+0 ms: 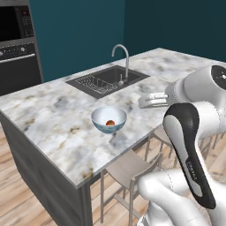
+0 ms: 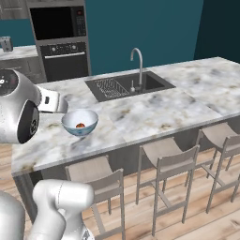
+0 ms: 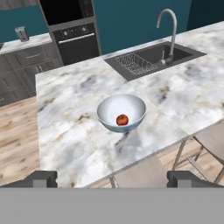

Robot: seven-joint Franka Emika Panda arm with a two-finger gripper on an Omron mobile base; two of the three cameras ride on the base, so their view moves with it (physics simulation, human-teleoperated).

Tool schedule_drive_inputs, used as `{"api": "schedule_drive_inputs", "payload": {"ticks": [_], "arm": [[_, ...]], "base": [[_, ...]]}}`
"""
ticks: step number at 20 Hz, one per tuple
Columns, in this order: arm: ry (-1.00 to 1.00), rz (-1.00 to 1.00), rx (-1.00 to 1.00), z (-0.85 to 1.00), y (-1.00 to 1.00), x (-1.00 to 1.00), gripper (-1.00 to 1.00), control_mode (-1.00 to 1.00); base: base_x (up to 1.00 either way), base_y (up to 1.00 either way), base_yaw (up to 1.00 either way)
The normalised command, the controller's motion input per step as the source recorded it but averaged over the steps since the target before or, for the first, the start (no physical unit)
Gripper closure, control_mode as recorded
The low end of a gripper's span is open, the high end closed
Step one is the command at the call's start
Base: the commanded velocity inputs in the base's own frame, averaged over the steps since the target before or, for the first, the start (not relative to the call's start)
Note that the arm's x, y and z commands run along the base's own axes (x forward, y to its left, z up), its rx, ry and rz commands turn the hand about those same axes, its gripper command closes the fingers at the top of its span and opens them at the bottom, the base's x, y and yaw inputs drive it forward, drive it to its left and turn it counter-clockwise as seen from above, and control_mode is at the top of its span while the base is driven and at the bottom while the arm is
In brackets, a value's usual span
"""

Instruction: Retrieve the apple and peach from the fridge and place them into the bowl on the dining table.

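Teal walls [image 2: 154, 28], wood floor [image 2: 187, 220], stools [image 2: 164, 161], sink [image 2: 129, 85]

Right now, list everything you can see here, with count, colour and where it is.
apple: one, red, inside the bowl
bowl: one, pale whitish-blue, on the dining table near its front edge
dining table: one, white-grey marble top
sink: one, dark, set into the table, with a wire rack in it
faucet: one, silver, at the sink's near edge
oven: one, black, in the back wall
stools: several, beige, along the table's near side
gripper: one, dark fingertips, open, empty, back from the bowl
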Motion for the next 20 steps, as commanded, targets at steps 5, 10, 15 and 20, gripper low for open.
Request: {"api": "schedule_drive_inputs", "payload": {"ticks": [5, 10, 15, 20], "arm": [[0.05, 0.06, 0.00, -0.12, -0.27, -0.71, -1.00, -1.00], [0.00, 0.02, 0.00, -0.09, -0.06, -0.40, -1.00, -1.00], [0.00, 0.00, 0.00, 0.00, 0.00, -0.32, -1.00, -1.00], [0.00, 0.00, 0.00, 0.00, 0.00, -0.08, -1.00, 1.00]], "base": [[0.00, 0.00, 0.00], [0.00, 0.00, 0.00], [0.00, 0.00, 0.00], [-0.44, 0.00, 0.01]]}}
